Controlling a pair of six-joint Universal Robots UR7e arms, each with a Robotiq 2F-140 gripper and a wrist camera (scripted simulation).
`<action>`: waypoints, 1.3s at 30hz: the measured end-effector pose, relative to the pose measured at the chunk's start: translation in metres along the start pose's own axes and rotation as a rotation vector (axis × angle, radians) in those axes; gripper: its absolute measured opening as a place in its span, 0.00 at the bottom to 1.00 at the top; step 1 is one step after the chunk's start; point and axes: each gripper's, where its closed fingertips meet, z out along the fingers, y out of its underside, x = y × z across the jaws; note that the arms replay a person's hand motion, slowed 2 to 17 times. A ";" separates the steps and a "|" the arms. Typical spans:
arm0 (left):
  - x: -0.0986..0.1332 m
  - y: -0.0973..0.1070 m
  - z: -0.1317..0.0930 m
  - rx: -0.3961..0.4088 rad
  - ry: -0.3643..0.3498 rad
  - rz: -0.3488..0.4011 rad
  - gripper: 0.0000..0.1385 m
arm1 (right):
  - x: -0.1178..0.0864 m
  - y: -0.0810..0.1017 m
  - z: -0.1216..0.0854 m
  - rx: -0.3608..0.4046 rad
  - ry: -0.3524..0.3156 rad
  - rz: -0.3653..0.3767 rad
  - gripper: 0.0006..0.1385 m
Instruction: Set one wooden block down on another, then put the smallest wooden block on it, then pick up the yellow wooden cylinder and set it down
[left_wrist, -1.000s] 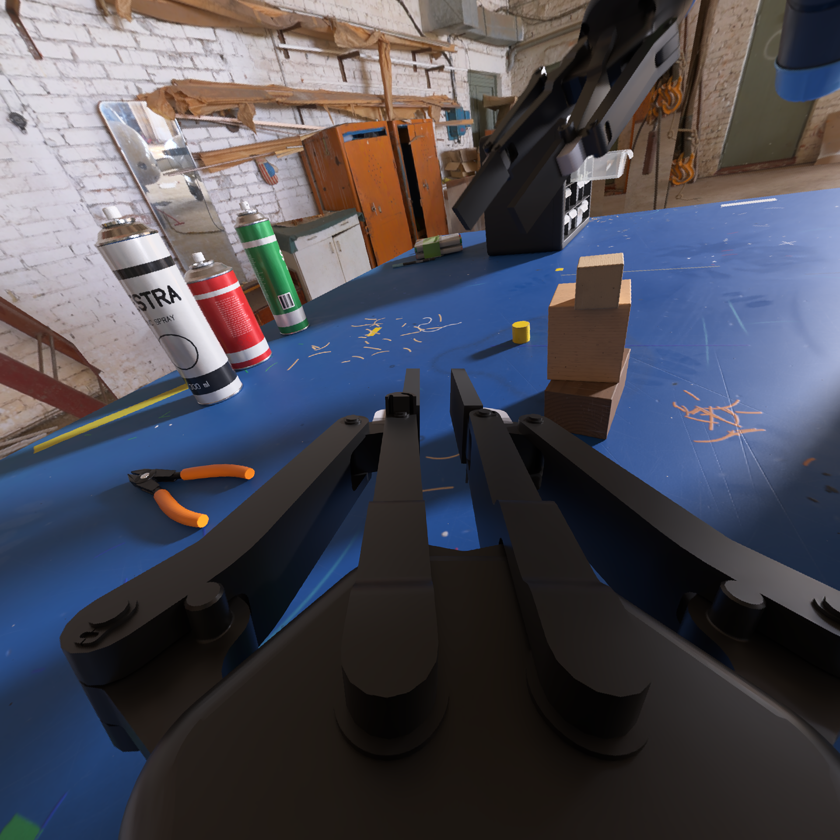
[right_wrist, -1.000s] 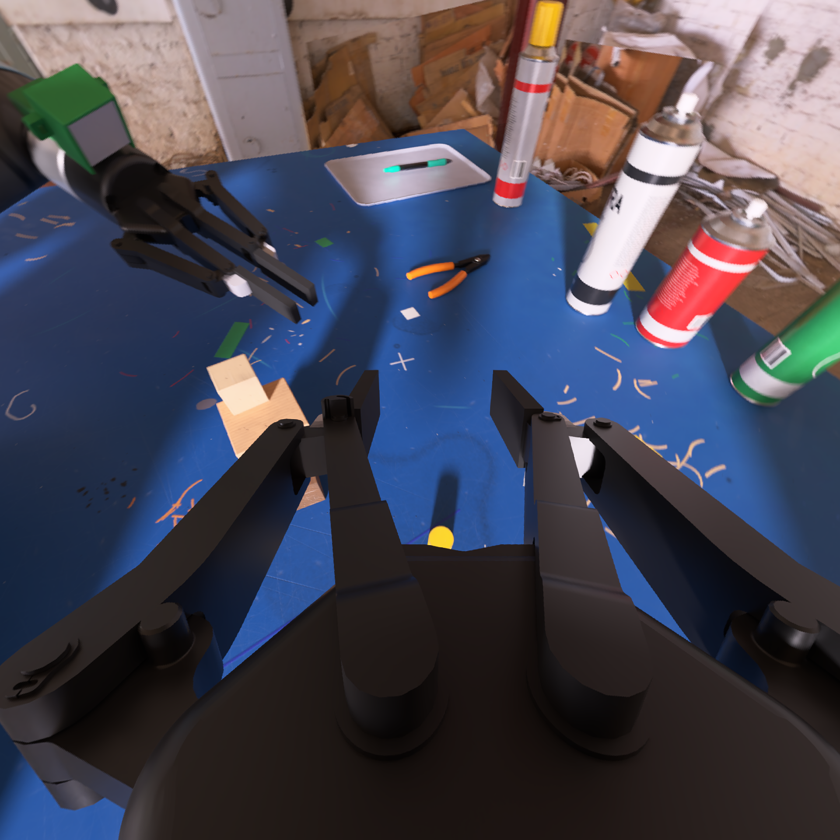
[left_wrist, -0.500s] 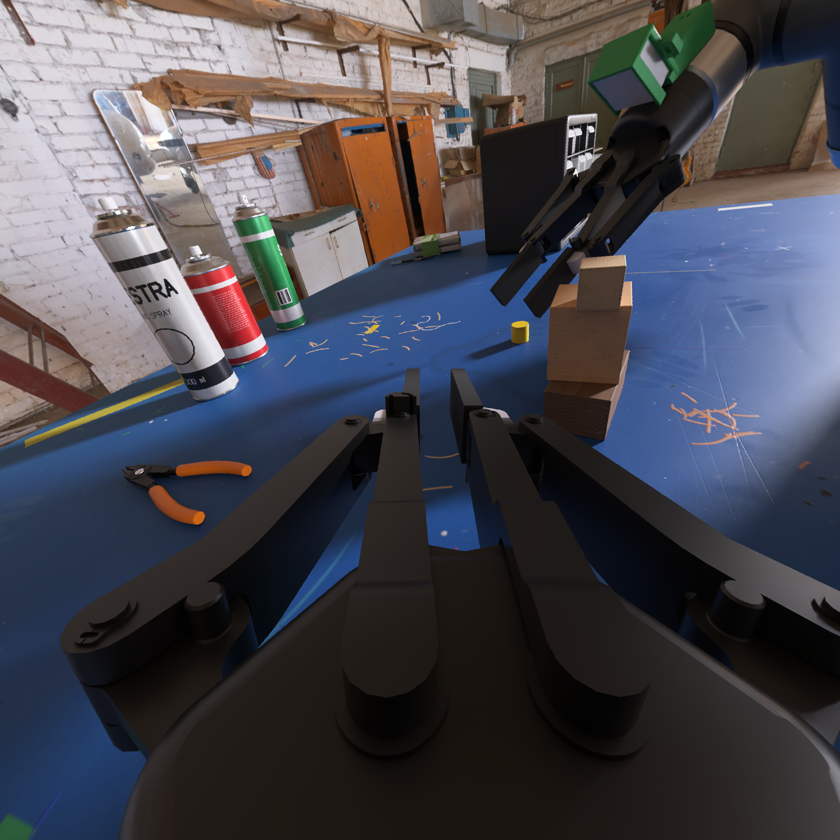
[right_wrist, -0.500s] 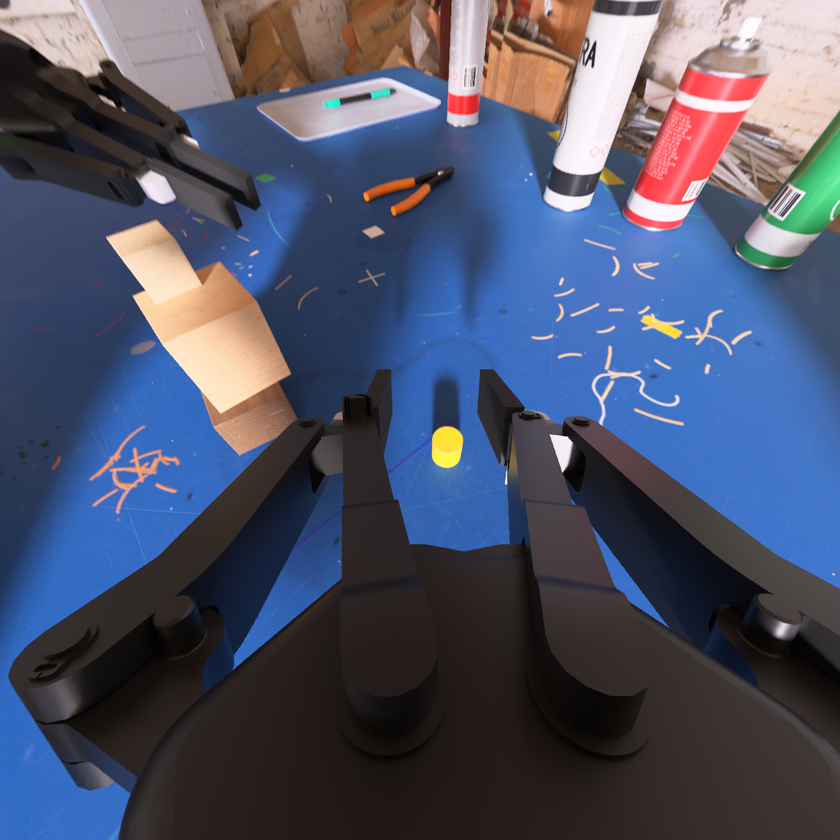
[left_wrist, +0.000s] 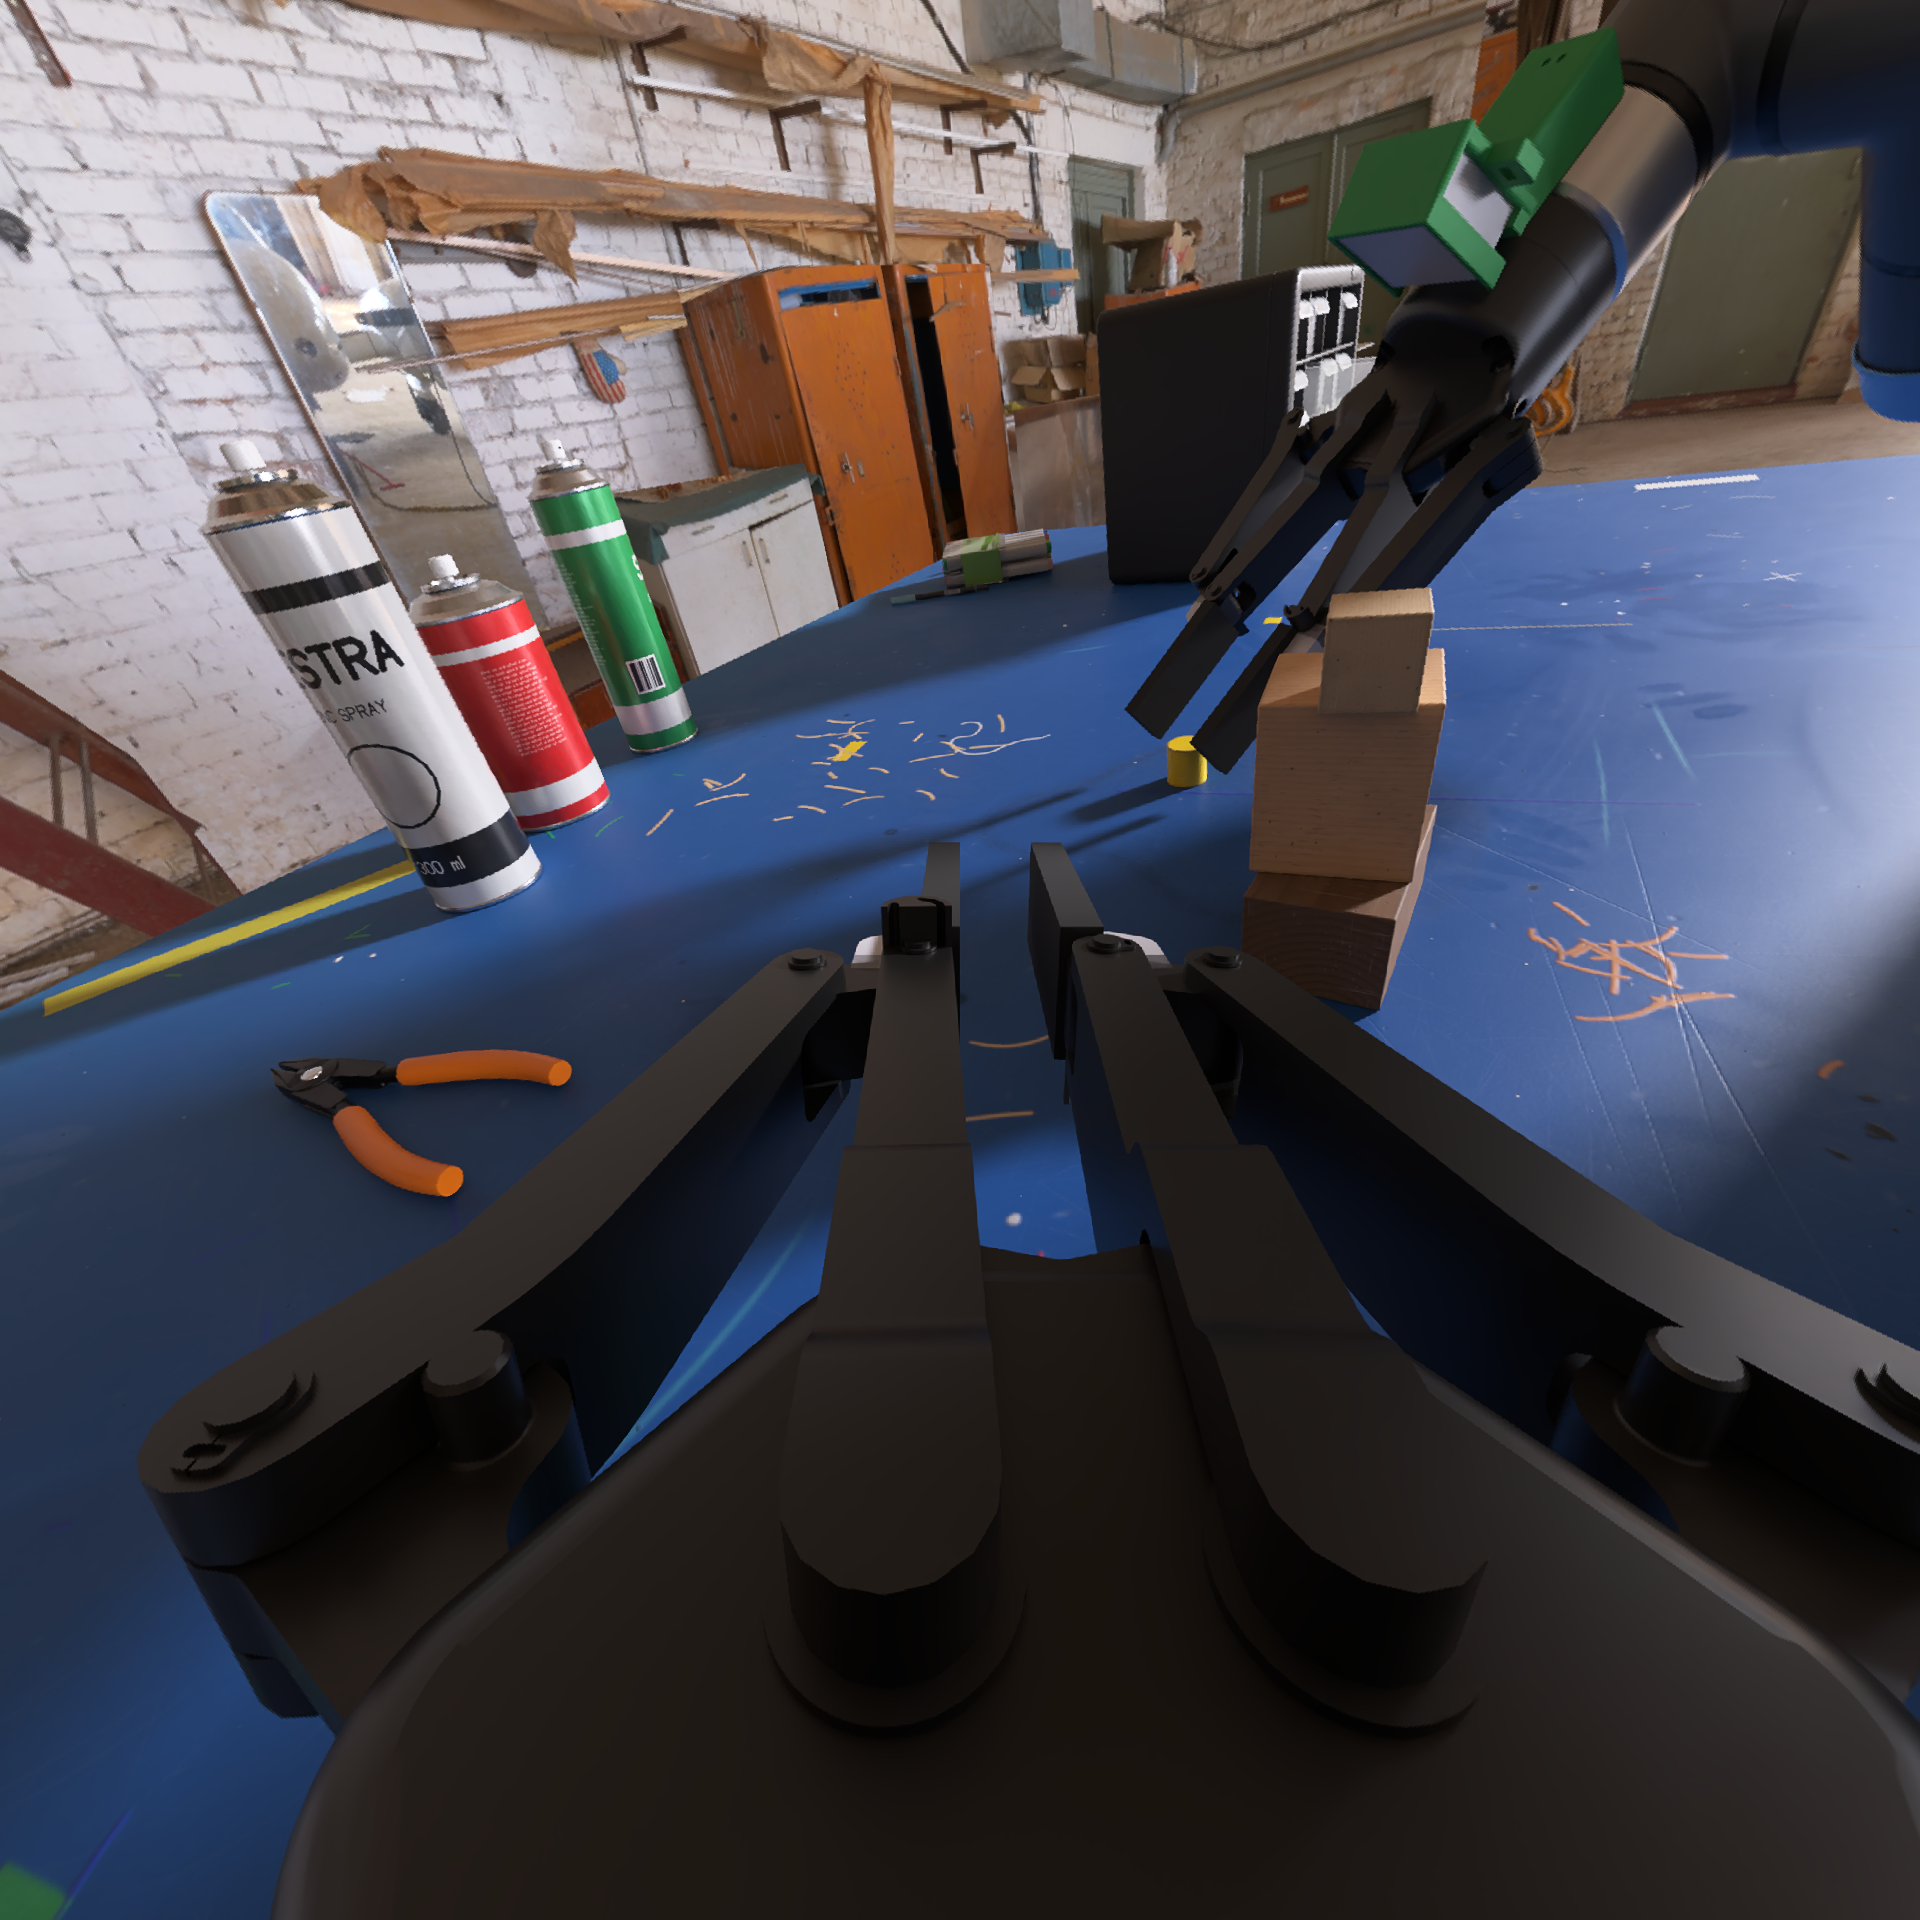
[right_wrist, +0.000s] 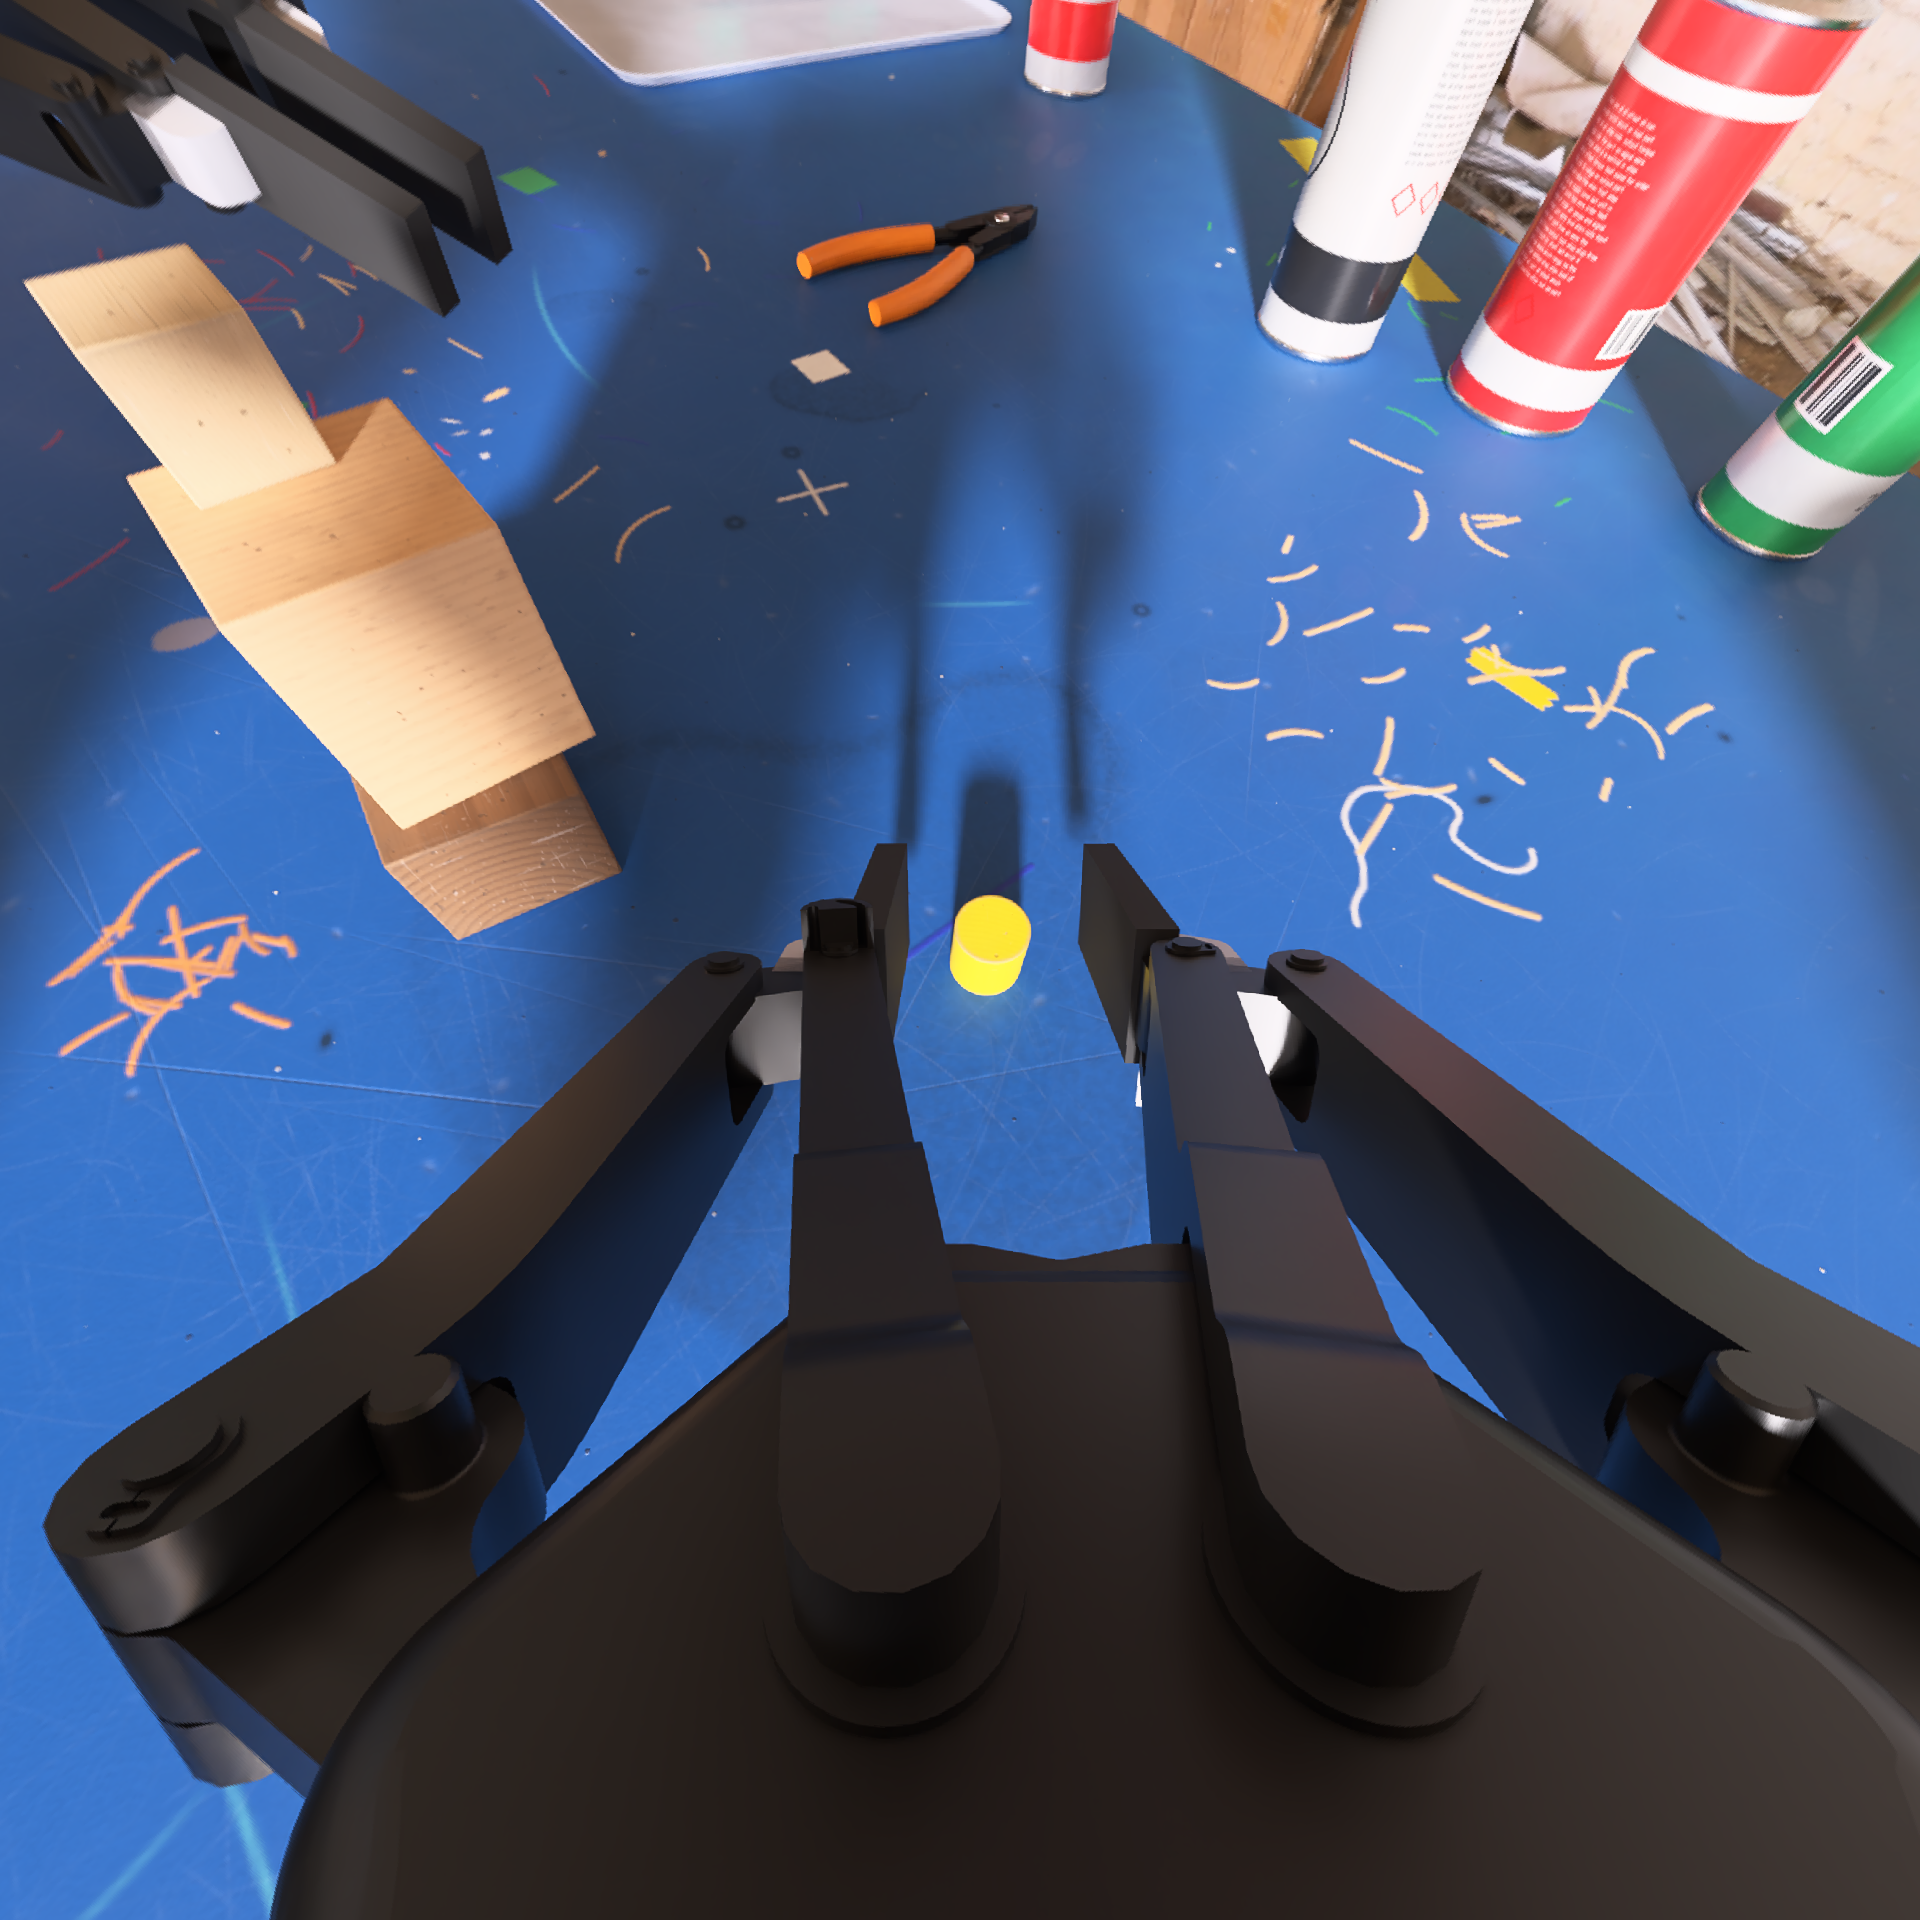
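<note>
Three wooden blocks stand stacked: a dark block at the bottom, a large light block on it, and the smallest block on top. The stack also shows in the right wrist view. The yellow cylinder stands upright on the blue table, just right of the stack. My right gripper is open, low over the table, with one finger on each side of the cylinder and not touching it. It also shows in the left wrist view. My left gripper is narrowly open, empty, and hovers beside the stack.
White, red and green spray cans stand at the table's edge. Orange-handled pliers lie by my left gripper. A black box stands at the back. A white tray lies beyond the pliers.
My right gripper has come down over the yellow cylinder, and its fingers have drawn closer together around it. My left gripper and the stack have not moved.
</note>
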 end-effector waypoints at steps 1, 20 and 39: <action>0.000 0.000 0.000 0.000 0.000 0.001 0.13 | 0.000 0.002 0.001 -0.005 0.001 -0.002 0.31; 0.000 0.001 0.001 -0.008 -0.013 0.014 0.13 | -0.016 -0.014 0.002 0.069 -0.098 -0.005 0.15; -0.001 0.001 0.001 -0.006 -0.024 0.018 0.13 | -0.123 -0.120 -0.059 0.255 -0.382 -0.183 0.15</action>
